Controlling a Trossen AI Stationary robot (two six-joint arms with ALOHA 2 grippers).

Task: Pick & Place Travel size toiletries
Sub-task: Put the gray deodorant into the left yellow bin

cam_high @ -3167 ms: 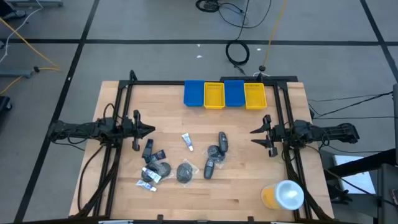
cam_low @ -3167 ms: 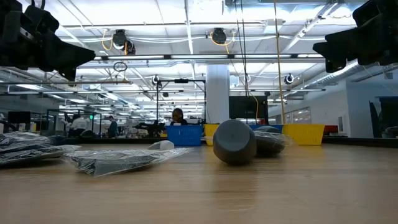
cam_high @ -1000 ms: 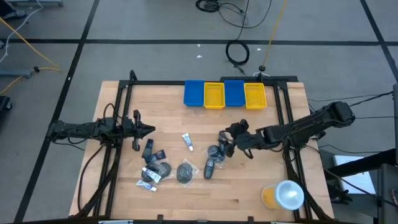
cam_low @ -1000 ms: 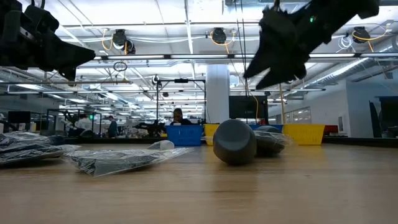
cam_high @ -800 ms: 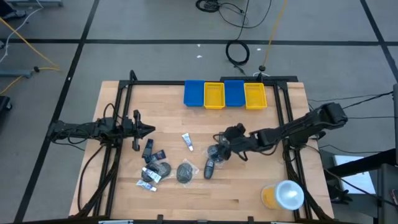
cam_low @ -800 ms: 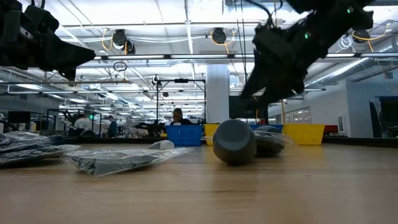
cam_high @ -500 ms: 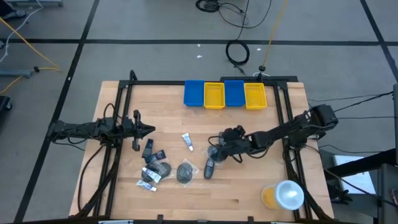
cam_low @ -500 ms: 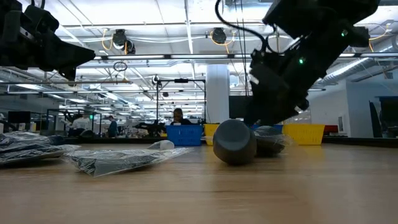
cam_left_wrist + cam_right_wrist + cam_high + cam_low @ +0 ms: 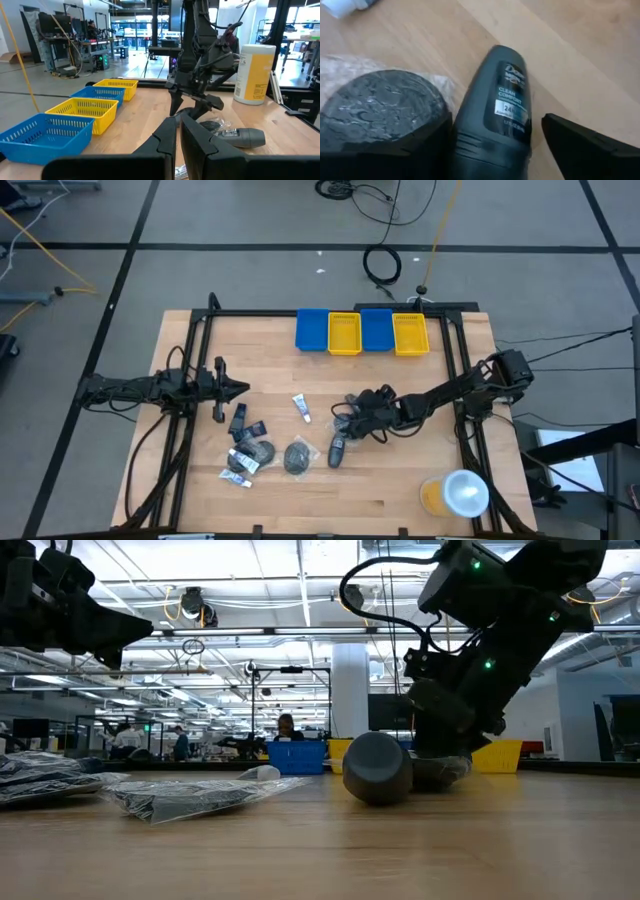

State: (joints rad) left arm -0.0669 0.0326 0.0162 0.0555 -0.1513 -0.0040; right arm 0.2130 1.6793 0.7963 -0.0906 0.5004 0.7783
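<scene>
The toiletries lie scattered on the wooden table (image 9: 400,480): a small white tube (image 9: 301,409), wrapped dark round pieces (image 9: 298,455), sachets (image 9: 245,442) and dark grey bottles (image 9: 337,450). My right gripper (image 9: 348,415) is open and low over one dark grey bottle (image 9: 507,100) that lies on its side. Its two fingers stand on either side of that bottle. A clear-wrapped round piece (image 9: 380,107) lies just beyond one finger (image 9: 395,150). My left gripper (image 9: 238,388) is shut and hovers above the table's left part, touching nothing. My right gripper comes at the lying dark grey bottle slanting down from the table's right, its fingers along the bottle's sides. One finger (image 9: 440,140) stands close against the bottle's side (image 9: 465,135) and the wrapped piece. I cannot tell whether it touches either.
Blue and yellow bins (image 9: 362,332) stand in a row at the far edge. A large yellow cup with a white lid (image 9: 455,493) stands near the near right corner. Another dark bottle (image 9: 378,768) lies just nearward of my right gripper. Black frame rails (image 9: 462,380) run along both sides.
My right arm has reached toward the table's left and come down from well above the table to the dark bottle near the middle. Its fingers now stand low around that bottle. That bottle has turned a little; the other toiletries have stayed where they were.
</scene>
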